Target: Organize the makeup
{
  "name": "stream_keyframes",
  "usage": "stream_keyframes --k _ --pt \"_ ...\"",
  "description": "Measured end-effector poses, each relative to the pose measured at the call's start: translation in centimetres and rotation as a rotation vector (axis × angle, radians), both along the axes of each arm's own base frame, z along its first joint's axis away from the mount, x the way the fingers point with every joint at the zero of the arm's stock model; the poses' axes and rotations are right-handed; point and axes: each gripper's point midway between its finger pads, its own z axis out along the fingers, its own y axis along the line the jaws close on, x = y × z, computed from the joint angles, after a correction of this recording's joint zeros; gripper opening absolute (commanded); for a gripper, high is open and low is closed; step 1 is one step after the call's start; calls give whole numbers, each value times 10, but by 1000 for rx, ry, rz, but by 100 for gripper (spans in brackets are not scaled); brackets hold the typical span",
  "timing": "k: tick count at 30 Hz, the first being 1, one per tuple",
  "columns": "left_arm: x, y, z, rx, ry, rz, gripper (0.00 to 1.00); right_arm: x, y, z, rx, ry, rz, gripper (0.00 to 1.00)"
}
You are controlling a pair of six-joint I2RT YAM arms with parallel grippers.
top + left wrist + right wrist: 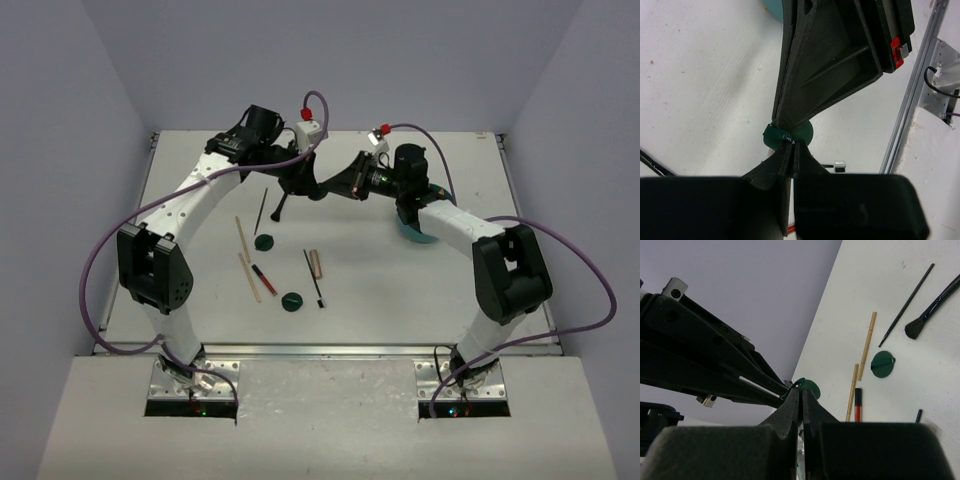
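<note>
A dark green disc (pixel 805 133) hangs in the air above the far middle of the table, pinched from both sides. My left gripper (pixel 790 145) is shut on its edge, and my right gripper (pixel 801 390) is shut on the same disc (pixel 810 387) from the opposite side. From above, the two grippers meet tip to tip, left gripper (pixel 307 187) and right gripper (pixel 323 190). On the table lie two more green discs (pixel 264 242) (pixel 292 300), thin black brushes (pixel 262 210) (pixel 313 277), wooden sticks (pixel 241 238), a red-black pencil (pixel 264 279) and a beige tube (pixel 316 263).
A teal round container (pixel 412 230) sits at the right, partly under my right arm. A thicker black brush (pixel 283 205) lies below the joined grippers. The table's metal rim (pixel 912 95) runs along the near edge.
</note>
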Motion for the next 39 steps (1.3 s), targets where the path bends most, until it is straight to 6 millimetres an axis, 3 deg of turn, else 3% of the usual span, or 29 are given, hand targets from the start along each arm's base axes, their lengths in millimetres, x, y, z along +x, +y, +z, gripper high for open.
stream_keyframes --k 1,4,5,9,12,14,17,19,22,24,28,32,35,39 --pt "0 0 0 0 0 0 9 0 0 0 0 1 0 0" --pt "0 0 0 0 0 0 84 0 0 0 -1 -1 0 0" --pt "0 0 0 1 -1 2 100 1 -1 -2 -9 -6 -4 0" --pt "4 3 0 16 1 31 100 4 -16 -14 -139 -15 -55 0" --pt "13 6 8 35 -34 72 100 13 -47 -2 -258 -68 -118 0" --pt "22 10 16 53 -71 108 100 24 -86 17 -323 -110 -195 0" --pt "37 17 23 82 -124 170 100 39 -177 47 -481 -172 -424 0" --pt "44 23 20 103 -127 206 100 36 -229 62 -602 -207 -555 0" --pt "48 31 5 133 -102 248 100 24 -265 65 -741 -225 -614 0" --pt "47 38 -9 157 -74 266 100 21 -283 53 -810 -202 -613 0" --pt "41 55 -44 225 -4 301 100 28 -316 5 -932 -101 -578 0" --pt "31 76 -82 311 63 332 100 36 -334 -37 -1012 -32 -523 0" --pt "23 90 -101 365 99 346 100 40 -338 -52 -1042 -26 -488 0" --pt "18 102 -115 410 119 359 100 53 -338 -55 -1050 -80 -472 0"
